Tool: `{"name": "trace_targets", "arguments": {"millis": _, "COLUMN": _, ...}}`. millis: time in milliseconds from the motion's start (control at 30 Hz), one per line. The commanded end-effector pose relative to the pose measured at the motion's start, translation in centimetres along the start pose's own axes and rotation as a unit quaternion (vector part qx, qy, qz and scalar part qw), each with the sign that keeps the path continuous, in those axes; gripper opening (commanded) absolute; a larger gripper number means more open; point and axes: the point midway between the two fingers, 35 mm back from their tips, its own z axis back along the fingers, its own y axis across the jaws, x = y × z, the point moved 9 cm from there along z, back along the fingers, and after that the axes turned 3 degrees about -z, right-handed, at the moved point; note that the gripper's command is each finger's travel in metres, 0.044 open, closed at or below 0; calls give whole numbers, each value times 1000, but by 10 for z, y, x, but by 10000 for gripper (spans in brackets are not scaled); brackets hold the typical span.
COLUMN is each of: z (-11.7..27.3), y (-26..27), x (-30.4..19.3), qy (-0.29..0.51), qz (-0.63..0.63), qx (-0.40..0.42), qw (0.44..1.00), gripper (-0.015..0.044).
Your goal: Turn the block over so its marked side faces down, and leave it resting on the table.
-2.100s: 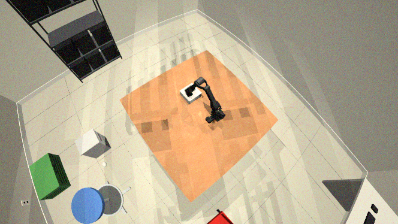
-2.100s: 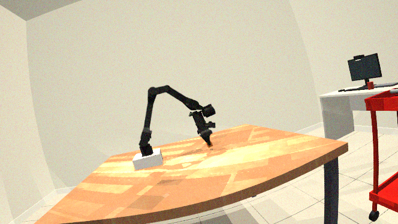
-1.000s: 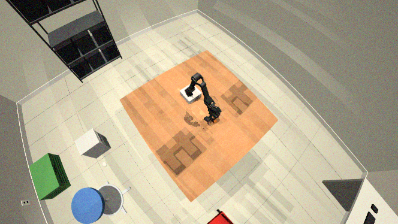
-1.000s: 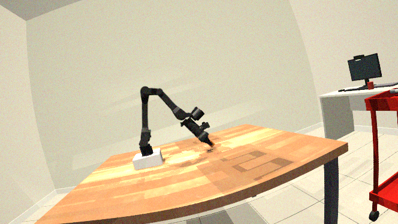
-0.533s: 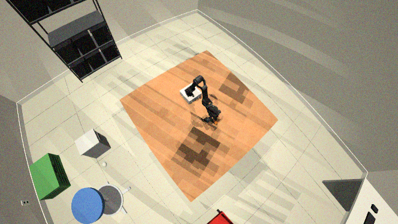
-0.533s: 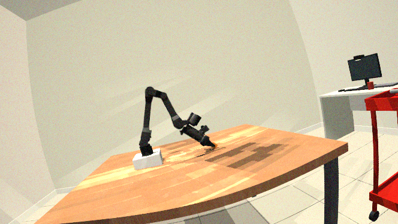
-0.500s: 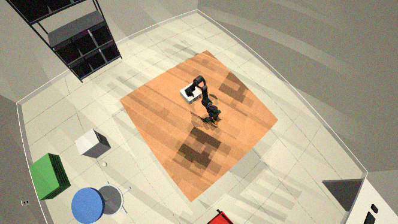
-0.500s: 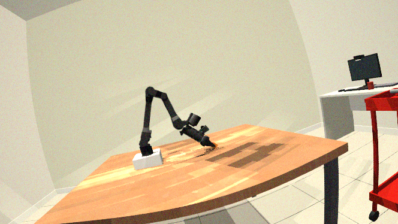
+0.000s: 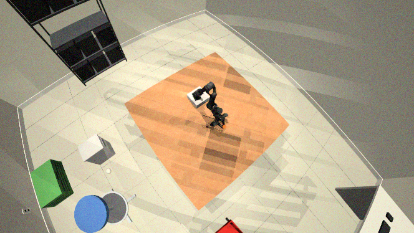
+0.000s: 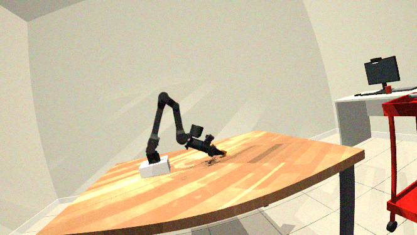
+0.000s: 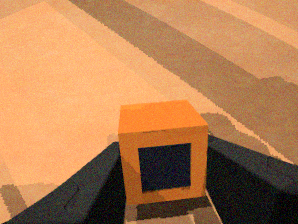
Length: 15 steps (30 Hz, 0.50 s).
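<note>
The orange block (image 9: 224, 127) (image 10: 224, 153) (image 11: 162, 117) is between the fingers of my gripper (image 9: 222, 126) (image 10: 223, 153) (image 11: 160, 147), which is shut on it. In the wrist view its dark square mark (image 11: 165, 167) is on the side turned back toward the wrist camera and palm. The gripper slopes forward and down in the exterior view, closer to level than to vertical. The block is held low over the wooden table (image 9: 184, 156) (image 10: 188, 201); its exact gap to the top is too small to tell. The fingers cover its left and right sides.
The arm's white base (image 9: 202, 102) (image 10: 155, 168) stands on the table behind the gripper. Dark shadows lie near the gripper. Off the table are a red cart (image 9: 229, 228) (image 10: 400, 110), a blue stool (image 9: 91, 213) and a desk with a monitor (image 10: 382, 71).
</note>
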Motion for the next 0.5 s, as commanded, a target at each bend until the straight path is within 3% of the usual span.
{"name": "trace_targets", "arguments": {"millis": 0, "z": 6, "y": -1, "x": -5, "qy": -24, "qz": 3, "qx": -1, "qw": 1000, "gripper": 0}}
{"name": "trace_targets", "arguments": {"millis": 467, "z": 8, "y": -1, "x": -5, "qy": -35, "qz": 3, "qx": 0, "qw": 999, "gripper": 0}}
